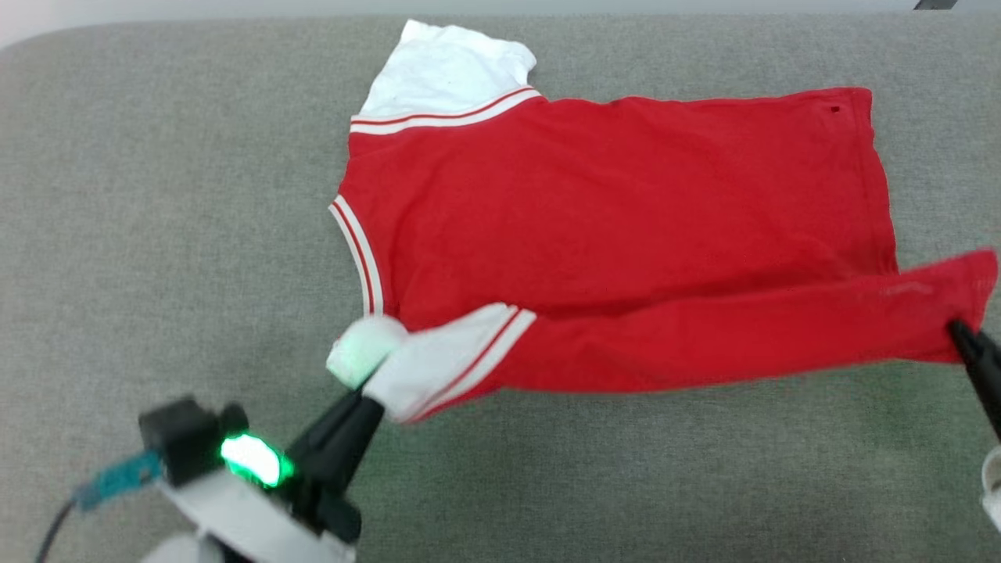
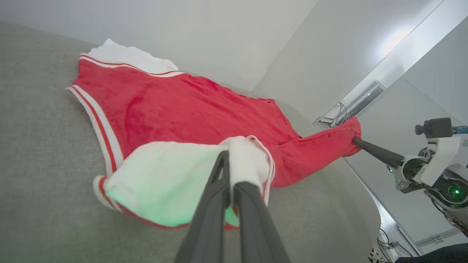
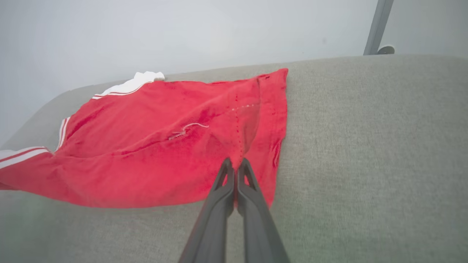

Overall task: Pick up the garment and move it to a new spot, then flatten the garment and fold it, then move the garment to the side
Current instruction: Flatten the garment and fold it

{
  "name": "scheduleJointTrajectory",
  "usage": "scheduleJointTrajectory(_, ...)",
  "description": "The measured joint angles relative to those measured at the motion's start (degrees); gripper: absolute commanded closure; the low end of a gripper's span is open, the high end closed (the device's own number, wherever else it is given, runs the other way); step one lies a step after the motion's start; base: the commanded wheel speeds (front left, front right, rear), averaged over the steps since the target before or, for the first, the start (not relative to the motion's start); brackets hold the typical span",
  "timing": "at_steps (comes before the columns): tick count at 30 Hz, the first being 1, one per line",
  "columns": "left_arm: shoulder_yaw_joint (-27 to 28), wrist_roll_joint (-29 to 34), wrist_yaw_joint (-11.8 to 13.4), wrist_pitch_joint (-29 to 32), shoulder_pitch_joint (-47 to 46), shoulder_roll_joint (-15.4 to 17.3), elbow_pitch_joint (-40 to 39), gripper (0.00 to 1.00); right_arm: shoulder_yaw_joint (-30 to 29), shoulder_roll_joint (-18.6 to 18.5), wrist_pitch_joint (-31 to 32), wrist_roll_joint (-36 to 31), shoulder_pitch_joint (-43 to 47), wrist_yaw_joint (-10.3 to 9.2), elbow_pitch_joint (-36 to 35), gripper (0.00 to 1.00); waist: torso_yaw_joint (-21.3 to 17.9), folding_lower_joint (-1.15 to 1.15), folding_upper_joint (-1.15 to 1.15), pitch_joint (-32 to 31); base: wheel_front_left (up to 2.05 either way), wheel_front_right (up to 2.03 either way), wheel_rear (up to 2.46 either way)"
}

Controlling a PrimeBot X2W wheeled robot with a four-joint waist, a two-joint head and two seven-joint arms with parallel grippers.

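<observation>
The garment (image 1: 610,203), a red jersey with white sleeves and red-white striped trim, lies plain side up on the grey padded surface (image 1: 156,195). Its near long edge is lifted and stretched between both grippers. My left gripper (image 1: 374,396) is shut on the near white sleeve, seen close in the left wrist view (image 2: 229,160). My right gripper (image 1: 956,328) is shut on the red hem corner at the right, as the right wrist view (image 3: 234,165) shows. The garment (image 3: 153,138) spreads away to the left there. The far white sleeve (image 1: 446,70) lies flat at the back. No lettering is visible.
The grey padded surface extends on all sides of the garment, with its rounded far edge (image 1: 117,31) near a pale wall. A metal post (image 3: 376,25) stands behind the surface in the right wrist view. My right arm (image 2: 431,164) shows in the left wrist view.
</observation>
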Motion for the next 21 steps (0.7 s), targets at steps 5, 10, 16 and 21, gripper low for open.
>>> scheduleJointTrajectory(5, -0.4, -3.4, -0.4, 1.9, -10.6, -1.5, 5.7, 1.0, 2.1, 0.1, 0.9, 0.4, -8.4, 0.0, 6.4, 1.0, 0.3, 0.0, 0.0, 0.5, 0.0, 0.0, 0.0)
scheduleJointTrajectory(10, -4.7, -8.2, -0.4, 3.2, -19.0, -2.8, 12.9, 1.0, 4.1, 0.1, 1.1, 0.6, -14.4, 0.0, 14.0, 1.0, 0.4, 0.0, 0.0, 1.7, 0.0, 0.0, 0.0)
scheduleJointTrajectory(16, -10.4, -10.1, -0.4, 1.8, -25.6, -3.6, 23.1, 1.0, 7.9, -0.3, -1.5, -0.2, -17.6, 0.0, 19.4, 1.0, 0.5, 0.0, 0.0, 4.3, 0.0, 0.0, 0.0)
scheduleJointTrajectory(21, -14.2, -10.1, -0.4, -0.2, -29.2, -4.5, 30.1, 1.0, 10.9, -0.6, -3.4, -0.2, -19.2, 0.0, 22.5, 1.0, 0.3, 0.0, 0.0, 6.7, 0.0, 0.0, 0.0)
